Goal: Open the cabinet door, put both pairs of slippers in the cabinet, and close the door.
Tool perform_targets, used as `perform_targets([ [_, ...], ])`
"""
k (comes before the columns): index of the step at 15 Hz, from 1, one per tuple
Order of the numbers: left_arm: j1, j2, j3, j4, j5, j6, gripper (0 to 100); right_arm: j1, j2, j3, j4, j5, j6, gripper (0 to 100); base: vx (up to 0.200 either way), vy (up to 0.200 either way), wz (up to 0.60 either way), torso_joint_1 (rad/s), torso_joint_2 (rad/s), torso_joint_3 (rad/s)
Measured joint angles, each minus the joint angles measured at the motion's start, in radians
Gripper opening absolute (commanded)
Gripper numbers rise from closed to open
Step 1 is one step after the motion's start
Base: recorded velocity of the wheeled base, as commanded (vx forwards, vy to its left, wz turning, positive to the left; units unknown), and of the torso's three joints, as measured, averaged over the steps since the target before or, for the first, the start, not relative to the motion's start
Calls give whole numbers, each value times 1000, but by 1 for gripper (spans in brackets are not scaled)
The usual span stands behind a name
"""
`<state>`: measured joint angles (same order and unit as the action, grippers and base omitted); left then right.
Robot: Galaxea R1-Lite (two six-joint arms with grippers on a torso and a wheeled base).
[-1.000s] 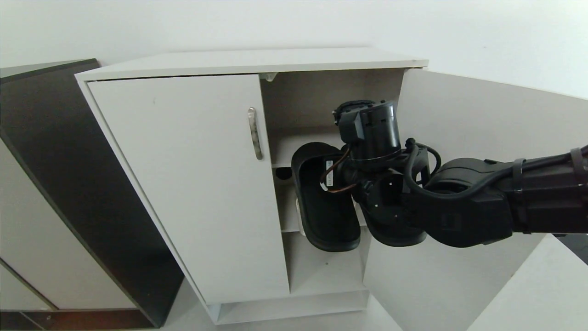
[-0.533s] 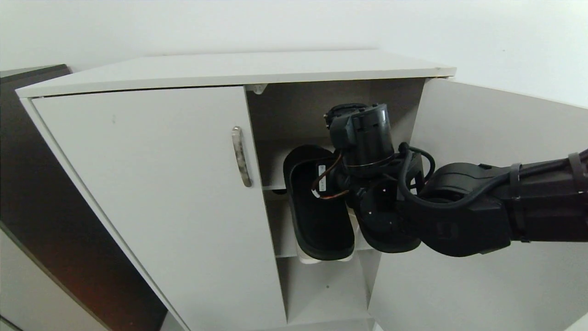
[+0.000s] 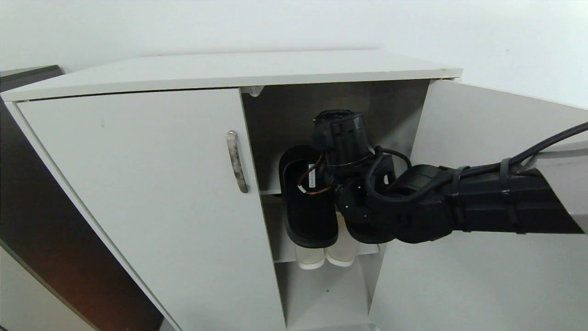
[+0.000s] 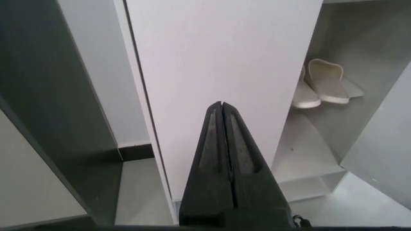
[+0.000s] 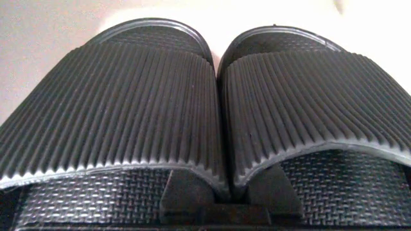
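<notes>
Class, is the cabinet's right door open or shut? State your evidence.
Open: the right door stands swung out, exposing white slippers on a shelf inside.

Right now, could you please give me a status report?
Right pincer shut on black slippers, at open cabinet. Left pincer shut, empty. White slippers already inside, below.

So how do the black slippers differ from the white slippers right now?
The black slippers are dark with ribbed straps; the white slippers are pale. The black slippers are held up, slightly tilted, in the right gripper at the cabinet opening; the white slippers lie flat on a shelf inside. Both pairs sit side by side.
</notes>
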<state>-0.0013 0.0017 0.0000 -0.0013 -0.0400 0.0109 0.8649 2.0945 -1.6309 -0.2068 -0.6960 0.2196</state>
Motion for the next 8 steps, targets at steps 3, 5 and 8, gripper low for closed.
perform_targets([
  [3,0,0,0,0,1,0,0,-24,56,-101,70,3,-4,0,0,0,0,0,0,0],
  [5,0,0,0,0,0,0,0,-30,74,-126,77,3,-2,0,200,0,0,2,5,-2],
  [8,0,0,0,0,0,0,0,-29,82,-135,81,3,-2,0,67,0,0,-6,1,2],
])
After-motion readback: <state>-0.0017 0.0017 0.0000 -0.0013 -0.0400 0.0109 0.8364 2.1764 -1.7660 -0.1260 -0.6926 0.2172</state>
